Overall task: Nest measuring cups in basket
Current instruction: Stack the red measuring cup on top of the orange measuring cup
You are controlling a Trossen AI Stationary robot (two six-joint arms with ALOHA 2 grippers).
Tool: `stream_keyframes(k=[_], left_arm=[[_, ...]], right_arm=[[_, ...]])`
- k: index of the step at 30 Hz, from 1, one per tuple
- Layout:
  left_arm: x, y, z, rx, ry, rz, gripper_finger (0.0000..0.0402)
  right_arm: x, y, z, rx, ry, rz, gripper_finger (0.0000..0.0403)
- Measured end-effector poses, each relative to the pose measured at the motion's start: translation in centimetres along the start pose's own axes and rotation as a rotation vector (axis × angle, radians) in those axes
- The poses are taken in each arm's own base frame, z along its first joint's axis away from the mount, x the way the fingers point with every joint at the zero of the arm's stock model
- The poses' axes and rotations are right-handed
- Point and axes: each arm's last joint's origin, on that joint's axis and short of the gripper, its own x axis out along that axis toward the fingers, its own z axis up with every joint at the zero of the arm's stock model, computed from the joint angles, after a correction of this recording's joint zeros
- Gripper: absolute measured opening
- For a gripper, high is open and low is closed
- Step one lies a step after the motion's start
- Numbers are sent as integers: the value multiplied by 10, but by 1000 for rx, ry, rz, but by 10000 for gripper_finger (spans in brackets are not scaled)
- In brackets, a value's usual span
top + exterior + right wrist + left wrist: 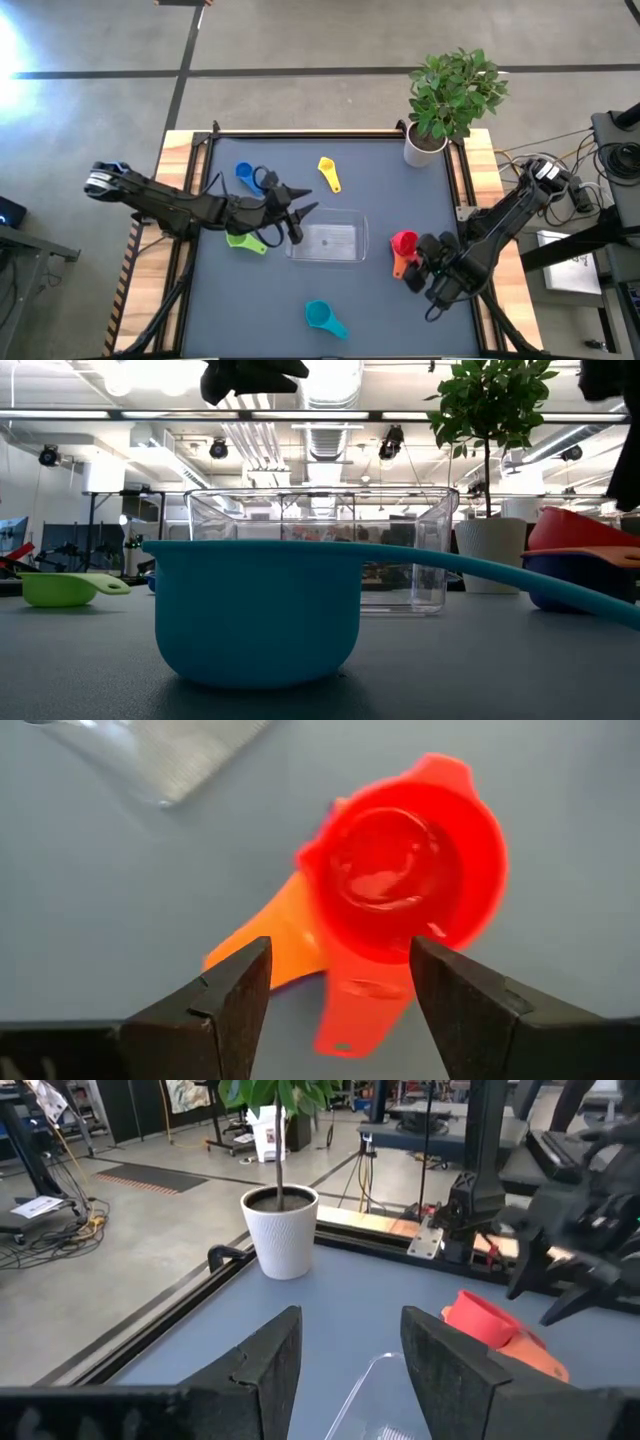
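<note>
We see the right end effector (340, 982) open just above the red measuring cup (405, 880), nested in an orange cup (262, 944) beside the clear basket (328, 241). Our left end effector (296, 216) hangs open at the basket's left edge.

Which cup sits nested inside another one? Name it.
The red cup. It rests inside the orange cup beside the right gripper; the teal, yellow, green and blue cups lie singly.
</note>
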Motion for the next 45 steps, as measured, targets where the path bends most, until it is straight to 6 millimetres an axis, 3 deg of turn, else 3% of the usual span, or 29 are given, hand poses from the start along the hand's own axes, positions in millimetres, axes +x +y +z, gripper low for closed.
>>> stream_keyframes(k=[6,12,15,19,21,32,45], left_arm=[[7,-4,-8,22,27,4,155],[7,-5,-10,28,36,-9,155],[6,-7,-11,32,43,-27,155],[5,-9,-13,36,46,-35,155],[5,-9,-14,37,47,-34,155],[5,-8,-14,36,47,-34,155],[5,-8,-13,36,46,-33,155]], right_arm=[[-16,12,11,-69,-101,62,226],[-11,4,15,-86,-154,-9,211],[-6,-1,13,-78,-160,-40,164],[-5,-2,12,-94,-153,-46,53],[-5,-2,12,-111,-153,-49,22],[6,-4,27,-145,-133,-101,8],[42,-9,40,-171,-40,-83,8]])
